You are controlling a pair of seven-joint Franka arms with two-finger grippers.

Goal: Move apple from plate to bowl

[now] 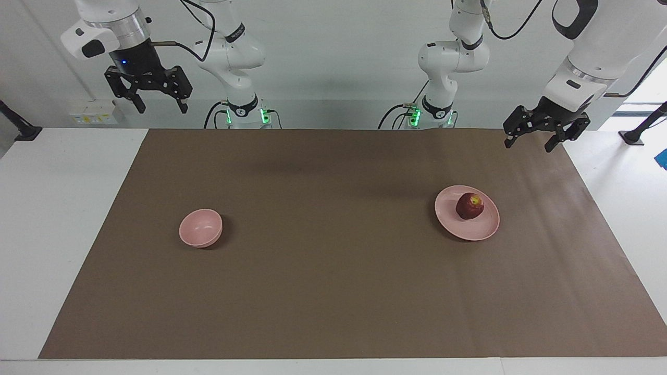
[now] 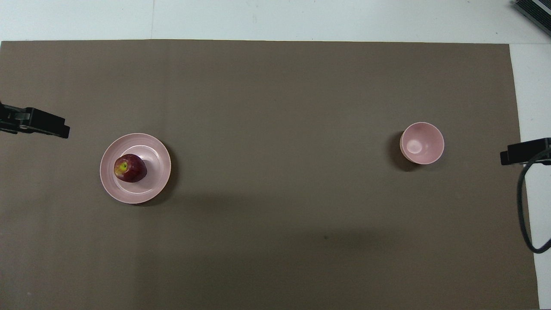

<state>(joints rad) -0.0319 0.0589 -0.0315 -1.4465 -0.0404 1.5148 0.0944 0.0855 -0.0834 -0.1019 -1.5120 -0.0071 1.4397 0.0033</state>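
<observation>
A dark red apple (image 1: 469,206) (image 2: 130,168) with a yellowish stem patch lies on the wide pale pink plate (image 1: 471,230) (image 2: 134,197), toward the left arm's end of the table. The small, deep pink bowl (image 1: 200,227) (image 2: 422,143) stands empty toward the right arm's end. My left gripper (image 1: 530,145) hangs open and empty in the air over the mat's edge near its own base, apart from the plate. High up by its own base, my right gripper (image 1: 162,109) is also open and holds nothing.
A brown mat (image 1: 333,291) covers most of the white table (image 1: 62,208). A black cable (image 2: 523,206) hangs from the right arm at the mat's edge. A dark object (image 2: 533,10) sits at the table's corner farthest from the robots.
</observation>
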